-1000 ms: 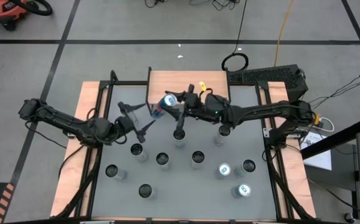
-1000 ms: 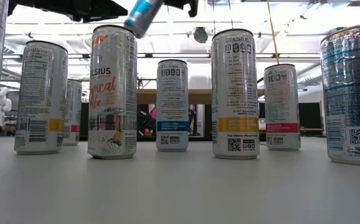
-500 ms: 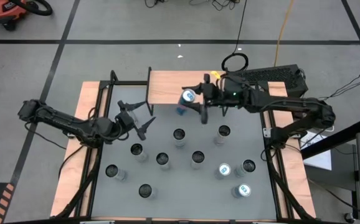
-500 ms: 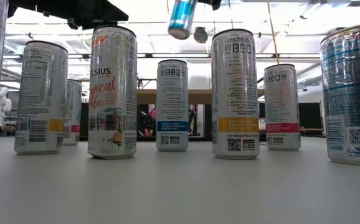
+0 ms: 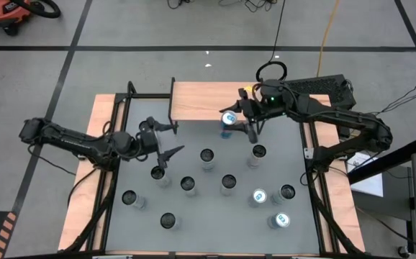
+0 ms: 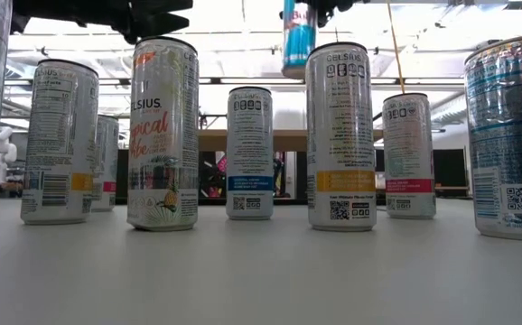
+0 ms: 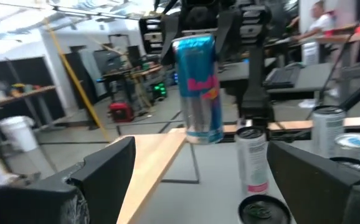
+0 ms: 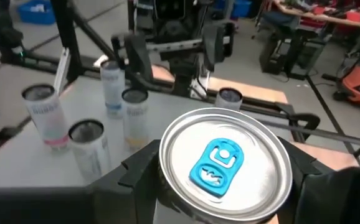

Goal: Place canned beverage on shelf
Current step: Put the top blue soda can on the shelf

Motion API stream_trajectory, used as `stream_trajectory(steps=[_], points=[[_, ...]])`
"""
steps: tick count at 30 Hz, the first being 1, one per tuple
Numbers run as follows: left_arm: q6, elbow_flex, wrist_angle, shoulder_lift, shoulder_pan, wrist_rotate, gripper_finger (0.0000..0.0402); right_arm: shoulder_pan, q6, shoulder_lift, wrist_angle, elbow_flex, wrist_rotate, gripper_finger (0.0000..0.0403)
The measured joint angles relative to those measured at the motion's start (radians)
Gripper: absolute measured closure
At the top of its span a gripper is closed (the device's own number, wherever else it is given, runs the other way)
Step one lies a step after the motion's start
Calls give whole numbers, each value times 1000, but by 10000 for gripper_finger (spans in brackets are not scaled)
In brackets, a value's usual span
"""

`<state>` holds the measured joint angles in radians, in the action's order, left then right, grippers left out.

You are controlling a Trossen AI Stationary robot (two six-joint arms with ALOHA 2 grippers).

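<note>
A blue and silver beverage can (image 5: 228,118) hangs upright in the air with my right gripper (image 5: 232,121) shut on it, over the near edge of the shelf (image 5: 201,101), a light wood plank on black legs at the table's far side. The low view shows the can (image 6: 298,38) high above the standing cans. The left wrist view has the can (image 7: 198,87) above the plank (image 7: 150,155). My left gripper (image 5: 178,137) stands open to the left of the can, holding nothing. My right gripper pinches the can between its two fingers just under the top rim (image 8: 167,180), one finger (image 8: 139,168) on each side. The fingers come nearly level from the table's right. The can is upright, lid up, and hangs clear of shelf and table.
Several other cans stand on the grey table (image 5: 193,216), among them one (image 5: 206,158) and another (image 5: 258,154) just near of the held can. A keyboard (image 5: 309,88) lies at the far right. A person (image 7: 320,15) shows in the room beyond.
My right gripper has carried the can toward the table's right and a little down, to the shelf's near edge. The can, tilted a second ago, now hangs upright. My left gripper has stayed open and has rolled a little in place.
</note>
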<state>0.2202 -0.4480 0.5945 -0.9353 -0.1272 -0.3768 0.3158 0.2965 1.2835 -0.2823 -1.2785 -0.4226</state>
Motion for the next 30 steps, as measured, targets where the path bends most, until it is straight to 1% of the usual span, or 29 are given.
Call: stream_trajectory(steps=[6,11,17,20,23,26,30], points=[[-42,0,14,0,72,110,42,32,34,1,-14,0,-7,216],[-85,0,76,-23,144,256,42,41,81,14,9,0,-135,216],[-112,-5,161,-96,214,374,42,39,83,43,118,0,-213,216],[-111,-34,160,-140,233,426,42,36,83,70,193,0,-240,216],[-111,-78,162,-185,251,444,42,35,83,98,265,-1,-281,216],[-114,-122,147,-233,275,471,42,35,87,126,310,-1,-295,216],[-160,-170,98,-285,316,556,43,31,91,150,351,-1,-311,216]])
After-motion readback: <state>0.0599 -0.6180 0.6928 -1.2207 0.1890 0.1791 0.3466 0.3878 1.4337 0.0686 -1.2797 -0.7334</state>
